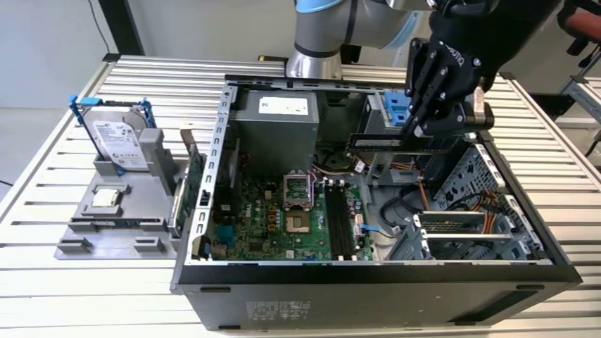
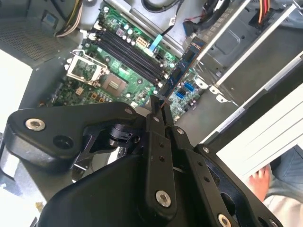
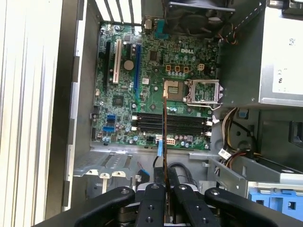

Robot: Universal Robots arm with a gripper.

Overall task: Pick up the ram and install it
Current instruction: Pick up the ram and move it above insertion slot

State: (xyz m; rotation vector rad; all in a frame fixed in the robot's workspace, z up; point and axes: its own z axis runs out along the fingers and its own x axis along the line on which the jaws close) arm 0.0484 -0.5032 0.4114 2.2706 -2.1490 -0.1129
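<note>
My gripper hangs above the open computer case, shut on the ram. The ram is a long dark green stick, held level over the case's far right part in the exterior view. In the second wrist view the ram sticks out from between the fingertips of the gripper over the motherboard. Seen edge-on in the first wrist view, the ram rises from the gripper across the black memory slots. Those slots lie below the ram on the green motherboard.
A silver hard drive in a blue frame stands on a grey fixture at the exterior view's left. A green expansion card leans beside the case wall. The power supply and drive cage flank the motherboard. A hand rests outside the case.
</note>
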